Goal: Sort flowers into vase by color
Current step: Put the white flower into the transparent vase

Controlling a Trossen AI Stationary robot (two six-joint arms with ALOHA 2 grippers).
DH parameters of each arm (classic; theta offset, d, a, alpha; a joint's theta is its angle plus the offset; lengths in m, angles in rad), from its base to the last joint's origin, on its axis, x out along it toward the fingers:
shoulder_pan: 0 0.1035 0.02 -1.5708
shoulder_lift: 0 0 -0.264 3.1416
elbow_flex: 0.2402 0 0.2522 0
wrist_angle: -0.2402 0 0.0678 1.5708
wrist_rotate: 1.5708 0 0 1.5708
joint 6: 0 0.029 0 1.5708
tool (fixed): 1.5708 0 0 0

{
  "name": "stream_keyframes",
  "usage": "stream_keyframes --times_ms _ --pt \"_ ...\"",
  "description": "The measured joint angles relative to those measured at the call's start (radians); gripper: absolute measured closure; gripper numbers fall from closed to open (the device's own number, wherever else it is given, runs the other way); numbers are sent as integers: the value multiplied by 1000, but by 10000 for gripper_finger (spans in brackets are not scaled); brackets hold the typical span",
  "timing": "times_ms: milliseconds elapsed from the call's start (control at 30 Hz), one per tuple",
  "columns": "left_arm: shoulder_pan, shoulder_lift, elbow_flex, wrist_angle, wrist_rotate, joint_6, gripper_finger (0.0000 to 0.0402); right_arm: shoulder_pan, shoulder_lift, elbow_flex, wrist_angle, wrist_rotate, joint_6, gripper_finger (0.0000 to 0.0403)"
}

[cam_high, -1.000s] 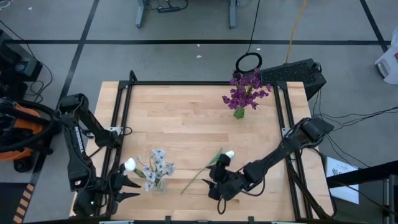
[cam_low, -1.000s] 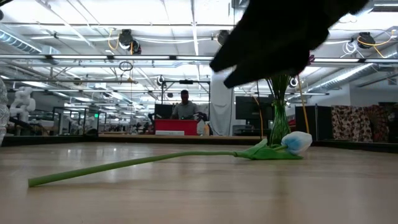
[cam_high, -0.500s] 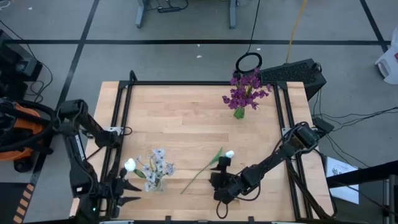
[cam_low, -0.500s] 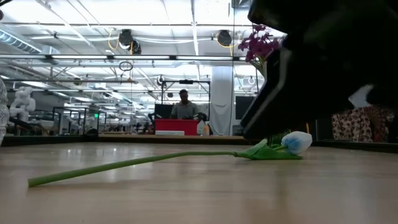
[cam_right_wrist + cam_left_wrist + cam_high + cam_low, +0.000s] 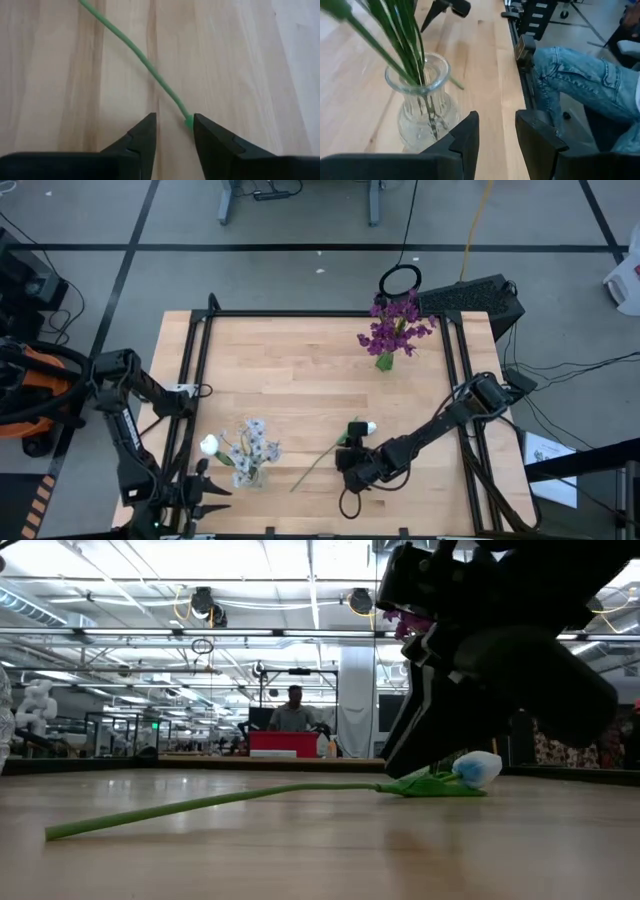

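Observation:
A white tulip lies flat on the table, its bud point(image 5: 368, 427) toward the right and its thin green stem point(image 5: 315, 468) running toward the near edge. My right gripper point(image 5: 348, 463) hangs low over the stem, open, with the stem point(image 5: 150, 67) running in between its fingers point(image 5: 145, 135); I cannot tell if it touches. In the low view the gripper point(image 5: 480, 670) stands just above the bud point(image 5: 477, 768). A glass vase point(image 5: 422, 100) at the near left holds a white bud point(image 5: 209, 445) and a pale blue sprig point(image 5: 255, 438). My left gripper point(image 5: 497, 135) is open beside it, near the table's near edge point(image 5: 205, 492).
A vase of purple flowers point(image 5: 395, 330) stands at the far right of the table. Black rails point(image 5: 195, 380) run along the table's left and right edges. A person's leg in jeans point(image 5: 580, 85) shows beyond the table's near edge.
My right gripper has come down over the tulip's stem, toward the bud. My left gripper has drawn back a little from the glass vase toward the table's near edge. The tulip has not moved.

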Motion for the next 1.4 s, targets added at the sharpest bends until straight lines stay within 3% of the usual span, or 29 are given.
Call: stream_keyframes --times_ms 133,300,667,1033,1200,1400 --pt "32 -4 0 2 19 59 269 -6 0 0 0 -2 -11 286" --pt "87 -42 0 3 119 131 269 -2 0 0 -12 -11 -45 280" --pt "155 -192 0 -20 330 341 269 -33 -1 0 -20 -160 -131 250" --pt "153 -225 0 -141 356 339 269 -98 -1 1 -32 -160 -193 255" --pt "153 -225 0 -141 355 340 269 -146 -3 3 -66 -221 -169 259" --pt "152 -225 0 -138 348 340 269 -181 -4 3 -63 -301 -162 319"
